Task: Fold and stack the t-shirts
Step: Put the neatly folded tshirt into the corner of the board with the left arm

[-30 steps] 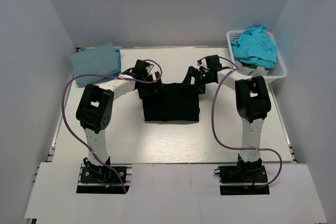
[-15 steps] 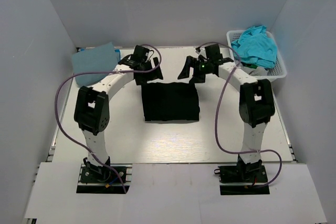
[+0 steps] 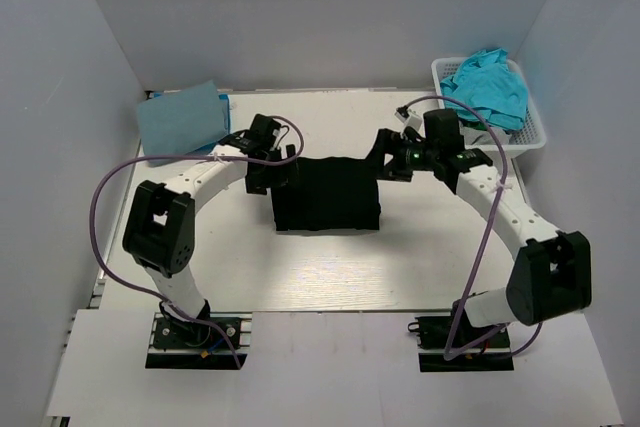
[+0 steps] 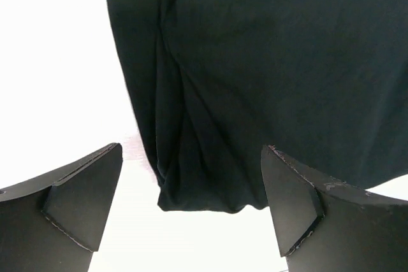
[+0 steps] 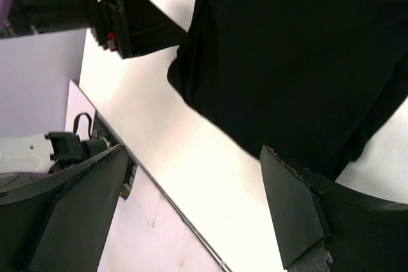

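Left hand [image 4: 191, 151] agape over black t-shirt [image 4: 268, 62]

A folded black shirt [image 3: 326, 194] is flanked mid-table by the left gripper [image 3: 272, 175] and right gripper [image 3: 387, 159]. A blue shirt [image 3: 180, 119] is laid far left, a turquoise shirt [image 3: 487, 85] heaped in a basket [image 3: 533, 137] far right.

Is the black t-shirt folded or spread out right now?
Folded: the black t-shirt lies as a compact rectangle, no sleeves showing; the left wrist view shows layered edges.

A white slotted basket [image 3: 533, 130] sits at the white table's [image 3: 330, 267] far right corner.
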Robot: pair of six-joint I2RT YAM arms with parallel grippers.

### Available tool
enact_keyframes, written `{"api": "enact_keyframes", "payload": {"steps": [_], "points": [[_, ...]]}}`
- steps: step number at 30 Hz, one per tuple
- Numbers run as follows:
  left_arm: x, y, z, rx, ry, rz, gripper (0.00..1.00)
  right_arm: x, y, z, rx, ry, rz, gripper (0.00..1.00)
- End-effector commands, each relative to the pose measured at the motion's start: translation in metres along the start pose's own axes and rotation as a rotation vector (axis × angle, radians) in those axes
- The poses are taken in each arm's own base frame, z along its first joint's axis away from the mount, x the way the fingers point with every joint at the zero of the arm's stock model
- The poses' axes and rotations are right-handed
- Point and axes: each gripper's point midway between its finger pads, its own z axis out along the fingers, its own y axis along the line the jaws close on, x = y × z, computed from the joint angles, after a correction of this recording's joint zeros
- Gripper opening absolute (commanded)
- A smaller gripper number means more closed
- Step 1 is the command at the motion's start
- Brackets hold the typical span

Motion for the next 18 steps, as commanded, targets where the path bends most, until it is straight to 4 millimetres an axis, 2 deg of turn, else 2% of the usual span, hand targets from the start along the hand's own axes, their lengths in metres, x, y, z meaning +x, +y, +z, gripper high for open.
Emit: {"api": "enact_keyframes", "payload": {"steps": [1,2,4,5,10,14,16,17,18], "points": [[0.001,-0.009,0.004,0.047,-0.027,0.026,1.0,0.007,0.015,-0.018,-0.033,-0.021,-0.042,0.9],[0.002,-0.009,0.006,0.049,-0.029,0.016,1.0,0.007,0.02,-0.024,-0.038,-0.035,-0.056,0.9],[0.004,-0.008,0.014,0.048,-0.028,0.016,1.0,0.015,0.017,-0.031,-0.017,-0.036,-0.053,0.9],[0.007,-0.003,0.026,0.026,-0.021,0.015,1.0,0.015,0.021,-0.036,-0.017,-0.051,-0.07,0.9],[0.017,0.011,0.054,-0.024,0.002,0.014,1.0,0.03,0.012,-0.039,0.008,-0.034,-0.073,0.9],[0.028,0.028,0.071,-0.106,0.034,-0.004,1.0,0.034,0.008,-0.04,0.021,-0.03,-0.07,0.9],[0.031,0.025,0.077,-0.083,0.041,0.009,1.0,0.034,0.009,-0.041,0.019,-0.034,-0.073,0.9],[0.03,0.017,0.077,-0.042,0.045,0.008,1.0,0.033,0.008,-0.04,0.022,-0.036,-0.074,0.9],[0.039,0.018,0.08,-0.02,0.062,0.025,0.98,0.032,0.009,-0.041,0.023,-0.041,-0.076,0.9]]}}
